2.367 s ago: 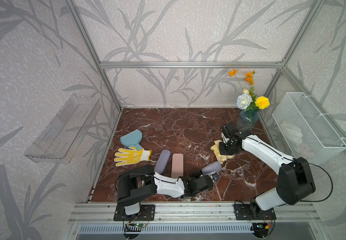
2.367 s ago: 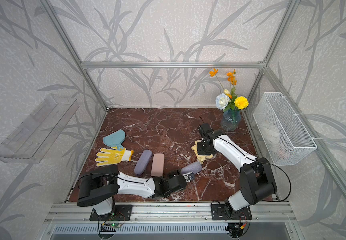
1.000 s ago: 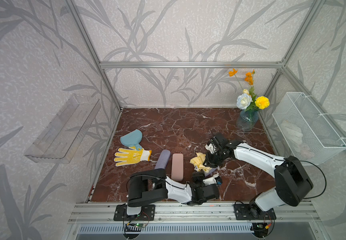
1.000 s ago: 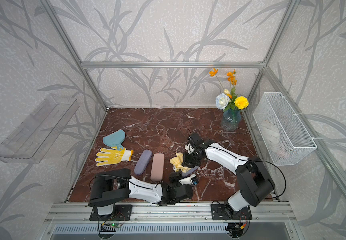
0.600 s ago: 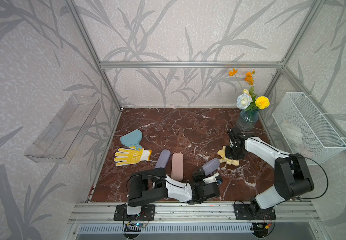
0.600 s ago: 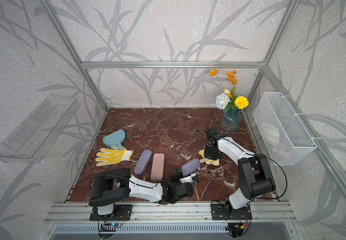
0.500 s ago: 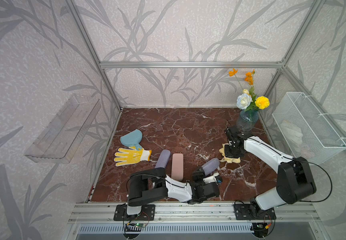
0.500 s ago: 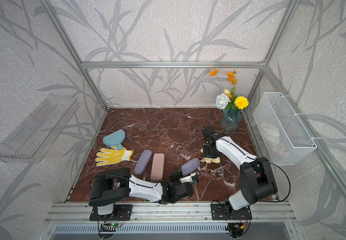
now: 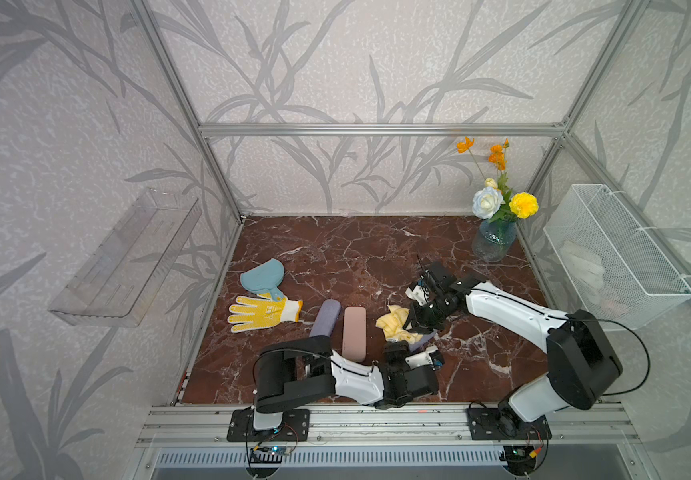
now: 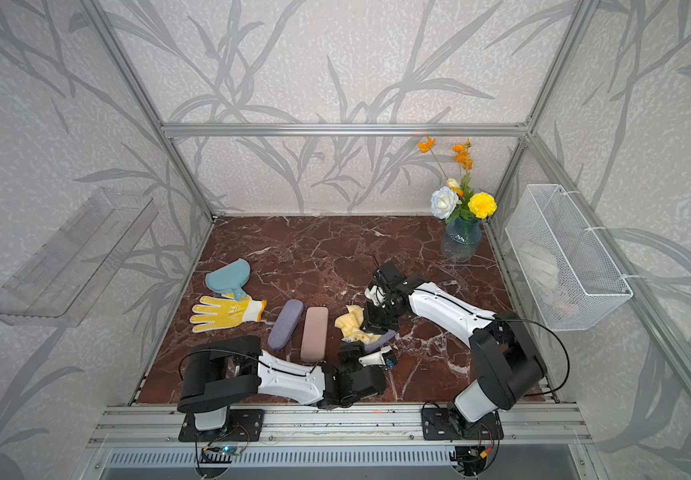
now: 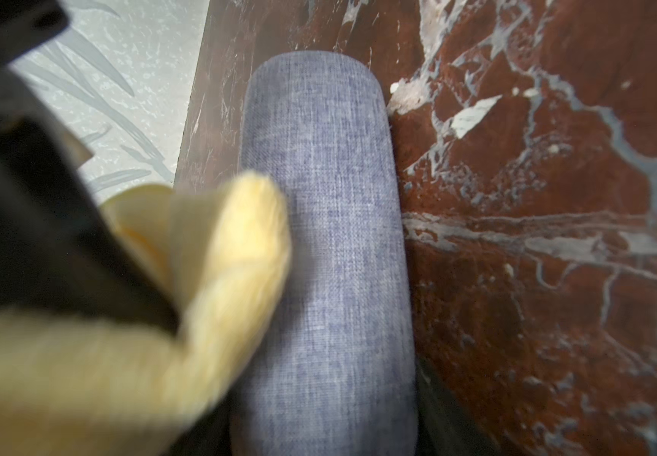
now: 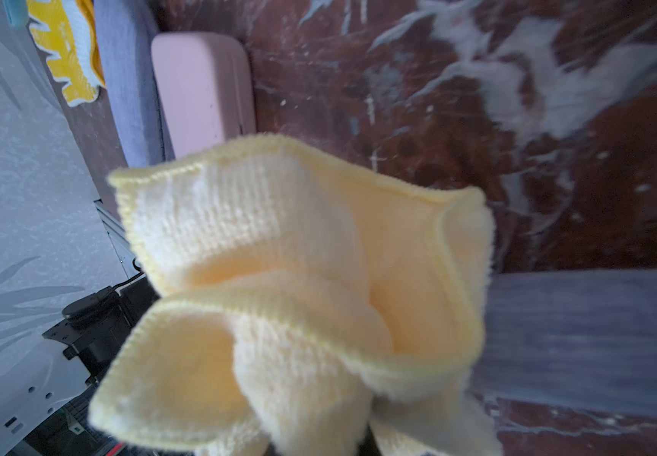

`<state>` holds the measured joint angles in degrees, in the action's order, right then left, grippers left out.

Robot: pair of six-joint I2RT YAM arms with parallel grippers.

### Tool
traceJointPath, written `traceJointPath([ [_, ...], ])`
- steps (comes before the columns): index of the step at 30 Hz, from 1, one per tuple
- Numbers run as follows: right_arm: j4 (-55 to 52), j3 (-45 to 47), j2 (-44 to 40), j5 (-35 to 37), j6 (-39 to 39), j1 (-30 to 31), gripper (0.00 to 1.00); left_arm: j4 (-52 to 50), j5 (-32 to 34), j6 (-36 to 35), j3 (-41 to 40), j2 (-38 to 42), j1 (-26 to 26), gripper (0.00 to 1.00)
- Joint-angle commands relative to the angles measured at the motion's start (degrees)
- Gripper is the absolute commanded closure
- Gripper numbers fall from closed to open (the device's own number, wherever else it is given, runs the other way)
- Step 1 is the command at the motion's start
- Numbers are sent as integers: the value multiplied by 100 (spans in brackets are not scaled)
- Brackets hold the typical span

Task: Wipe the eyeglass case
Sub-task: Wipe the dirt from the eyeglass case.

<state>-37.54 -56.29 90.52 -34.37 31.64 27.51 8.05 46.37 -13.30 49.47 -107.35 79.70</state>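
Near the front middle of the marble table (image 9: 335, 249), we see the left gripper (image 9: 408, 351) clamped around one end of the blue-grey eyeglass case (image 11: 327, 256). The right gripper (image 9: 414, 326) is closed on a bunched yellow cloth (image 12: 299, 276) that presses against the case. Just left of them, we note a pink case (image 9: 354, 334) and a second grey case (image 9: 325, 318) lying side by side.
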Motion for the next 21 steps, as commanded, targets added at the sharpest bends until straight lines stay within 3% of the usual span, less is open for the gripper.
traceJointPath([
  [1,-620,308,186,847,-562,-647,100,-124,12,99,-23,-133,-51,88],
  [5,-1028,357,54,2302,-703,-1295,100,-132,-39,116,-28,-119,-73,88],
  [8,-1247,272,-144,3257,-830,-1424,100,-110,-195,117,-60,-88,-115,88],
  [11,-1265,53,-358,3649,-1038,-1401,100,16,-918,86,-194,49,-330,88],
  [16,-1365,-591,-112,4665,-1583,-878,100,-411,-2726,21,-63,220,-1095,88],
  [21,-1523,-1271,1127,4660,-1966,-405,100,-289,-2895,56,-53,125,-1156,89],
])
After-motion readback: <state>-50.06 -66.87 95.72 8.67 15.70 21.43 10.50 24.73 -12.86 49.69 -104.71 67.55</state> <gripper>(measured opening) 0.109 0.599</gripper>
